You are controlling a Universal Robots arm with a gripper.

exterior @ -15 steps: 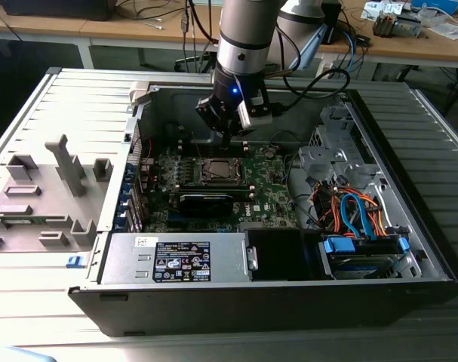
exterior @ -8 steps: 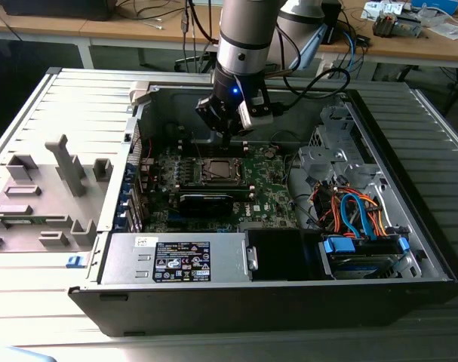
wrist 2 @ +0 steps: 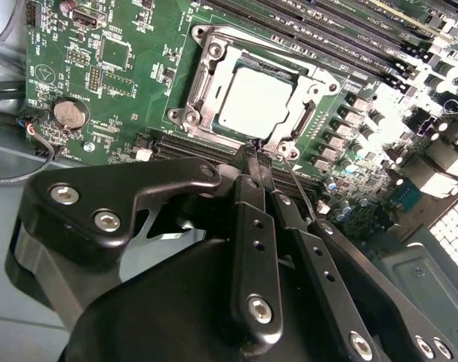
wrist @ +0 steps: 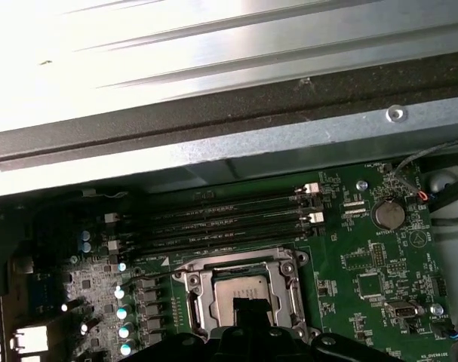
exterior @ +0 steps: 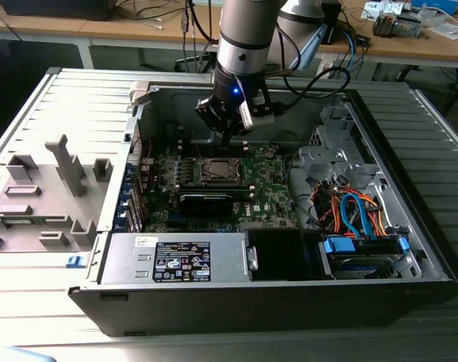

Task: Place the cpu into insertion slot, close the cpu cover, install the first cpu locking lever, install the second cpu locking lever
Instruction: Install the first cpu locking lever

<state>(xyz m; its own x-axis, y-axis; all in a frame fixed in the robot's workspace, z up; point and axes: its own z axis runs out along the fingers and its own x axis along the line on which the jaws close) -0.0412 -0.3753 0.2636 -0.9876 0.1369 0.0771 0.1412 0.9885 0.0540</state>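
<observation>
The cpu (wrist 2: 255, 102) lies flat in the insertion slot (exterior: 216, 170) on the green board, its silver top facing up. The cpu cover (wrist 2: 206, 83) is down over it, framing its edges, and it is also seen in the first wrist view as the cpu cover (wrist: 192, 290) around the cpu (wrist: 236, 290). My gripper (wrist 2: 256, 148) is shut, with its tips at one edge of the socket frame. A thin locking lever (wrist 2: 300, 188) runs beside one finger, and whether it touches is unclear. In the exterior view my gripper (exterior: 227, 139) hangs just behind the socket.
A long black card (exterior: 206, 202) lies in front of the socket. Memory slots (wrist: 229, 219) run along its far side. A coin battery (wrist 2: 69, 113) sits on the board. A power supply (exterior: 176, 260) and a drive bay with blue and orange cables (exterior: 357, 215) fill the case's front and the exterior view's right.
</observation>
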